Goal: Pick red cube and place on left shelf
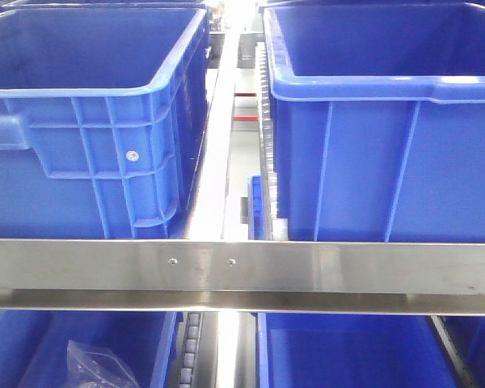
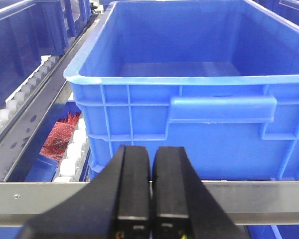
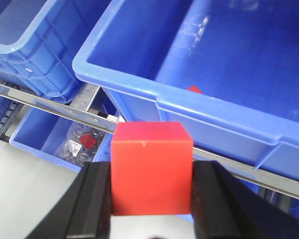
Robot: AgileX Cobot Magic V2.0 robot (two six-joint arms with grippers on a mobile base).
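Item 1. My right hand [image 3: 151, 198]: both fingers [image 3: 94, 196] clamped on the side faces of the red cube [image 3: 150, 167]. The cube sits upright between them with its top face level, pinched and touching nothing else. In the right wrist view it lies in front of the near wall of a large blue bin [image 3: 139, 82], outside every bin.

Item 2. Large blue bin, same view: one small red piece [image 3: 194, 89] lies on its floor near the front wall. A second blue bin [image 3: 35, 47] stands to its left with a gap between them.

Item 3. Steel rail [image 3: 55, 107], running under both bins. Below it is a lower bin [image 3: 35, 129] holding a clear plastic bag [image 3: 82, 142] of small parts, some of them red.

Item 4. My left hand [image 2: 150, 159]: black fingers [image 2: 133, 179] pressed together, nothing between them. It hangs just before a shelf rail [image 2: 254, 196], facing the handle side of an open bin [image 2: 139, 114].

Item 5. Left wrist view, to the left of that bin: a track of white rollers [image 2: 12, 107], and a red mesh item [image 2: 60, 139] on the level beneath.

Item 6. Front view: left upper bin [image 1: 89, 162] and right upper bin [image 1: 372, 170] stand apart on the shelf behind the front rail [image 1: 307, 267]. Neither of my hands appears here.
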